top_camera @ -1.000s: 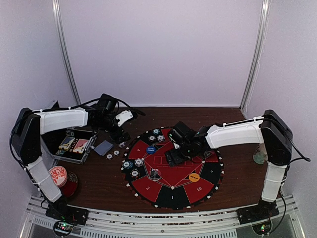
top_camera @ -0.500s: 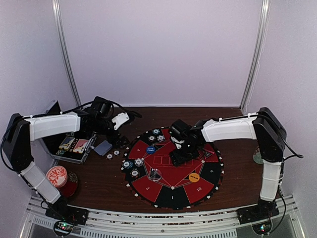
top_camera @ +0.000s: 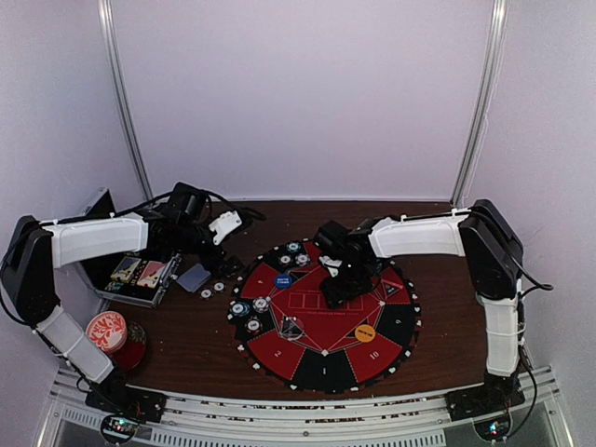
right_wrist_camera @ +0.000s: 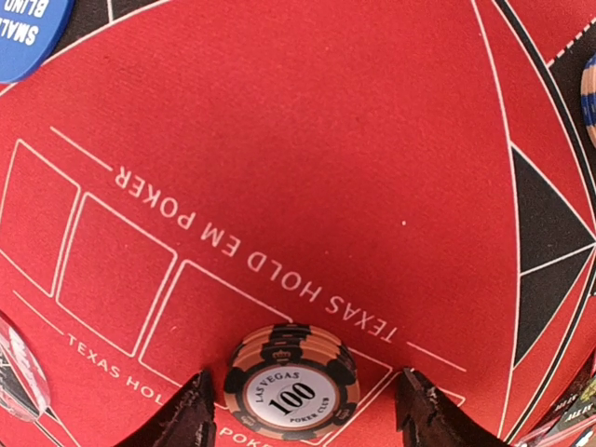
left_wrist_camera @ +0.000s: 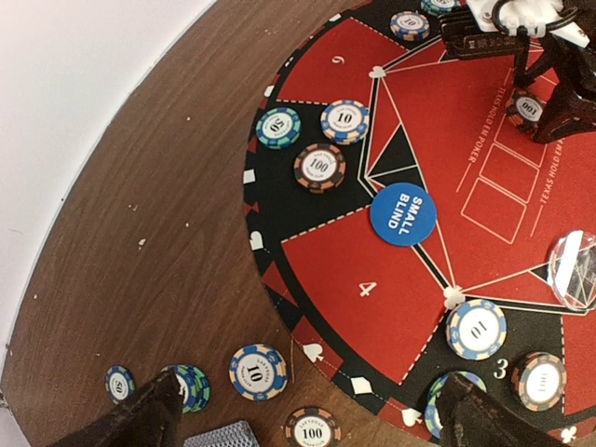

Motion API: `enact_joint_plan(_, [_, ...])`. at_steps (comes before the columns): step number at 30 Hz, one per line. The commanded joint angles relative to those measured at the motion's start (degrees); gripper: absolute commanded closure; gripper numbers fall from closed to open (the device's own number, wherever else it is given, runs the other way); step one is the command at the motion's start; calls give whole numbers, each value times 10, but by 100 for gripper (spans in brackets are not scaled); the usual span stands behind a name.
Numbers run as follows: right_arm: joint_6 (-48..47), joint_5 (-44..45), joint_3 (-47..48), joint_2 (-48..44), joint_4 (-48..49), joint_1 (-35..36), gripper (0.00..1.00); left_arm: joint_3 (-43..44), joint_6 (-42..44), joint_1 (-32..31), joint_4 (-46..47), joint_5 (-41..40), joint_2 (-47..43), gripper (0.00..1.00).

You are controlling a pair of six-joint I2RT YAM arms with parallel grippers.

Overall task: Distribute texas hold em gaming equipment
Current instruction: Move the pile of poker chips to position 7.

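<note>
At the mat's red centre the right gripper stood spread around a chip, while the left gripper hung released above the mat's edge.

A dark brown wooden table bears a round red-and-black mat, an open black case, a grey-blue-backed card deck, loose striped chips and a red-and-white patterned disc.

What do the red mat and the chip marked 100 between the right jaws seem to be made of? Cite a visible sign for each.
Mat: probably felt-like cloth, matte; a fine woven grain shows in the red.
Chip: likely hard plastic or clay composite; smooth printed centre label, crisp moulded striped edge.
</note>
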Motion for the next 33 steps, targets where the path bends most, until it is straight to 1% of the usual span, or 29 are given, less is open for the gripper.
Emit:
enact_joint_plan(1, [-10,-14,11,24,-1,-1,36,-4,-7,4,28,14,-13,2])
enact_joint_plan(9, [-16,-34,27,35,-3,-1,42,-5,-7,4,28,17,-13,2])
enact_joint_plan(22, [-16,-35,26,48,-3,14,61,-6,-6,4,28,23,-15,2])
enact_joint_plan(26, [-16,-36,21,49,-3,16,70,-7,-6,4,28,22,-16,2])
enact_joint_plan(29, [-16,-29,21,48,-5,16,81,-7,-6,4,28,23,-18,2])
enact_joint_plan(33, [-14,-16,30,40,-8,15,87,-8,-5,3,28,22,-17,2])
